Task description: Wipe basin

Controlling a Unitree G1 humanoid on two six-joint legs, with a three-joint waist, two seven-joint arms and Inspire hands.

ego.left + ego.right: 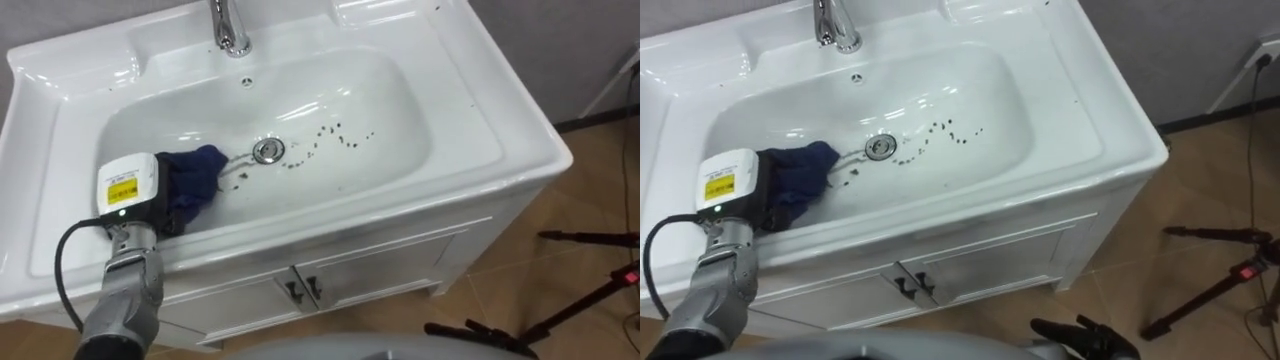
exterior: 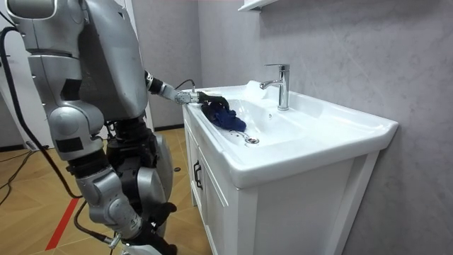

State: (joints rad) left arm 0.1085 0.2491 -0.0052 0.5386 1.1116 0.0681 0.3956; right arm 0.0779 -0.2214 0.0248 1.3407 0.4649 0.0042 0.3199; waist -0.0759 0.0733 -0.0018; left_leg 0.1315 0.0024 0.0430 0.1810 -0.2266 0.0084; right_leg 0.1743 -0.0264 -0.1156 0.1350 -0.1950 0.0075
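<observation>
My left hand (image 1: pixel 165 200) reaches into the white basin (image 1: pixel 400 130) at its left side, fingers curled on a bunched dark blue cloth (image 1: pixel 203 172). The cloth lies on the basin floor just left of the metal drain (image 1: pixel 266 151). A trail of small dark specks (image 1: pixel 335 135) runs from the drain toward the right of the bowl, and a few lie beside the cloth. In the room view I stand at the front of the sink cabinet, with my left hand (image 2: pixel 209 99) stretched over the rim and the cloth (image 2: pixel 228 119) hanging below it.
A chrome faucet (image 1: pixel 230 25) stands at the back rim. Below the basin is a white cabinet with two doors (image 1: pixel 300 290). Black tripod legs (image 1: pixel 590 300) spread on the wooden floor to the right. A grey wall backs the sink.
</observation>
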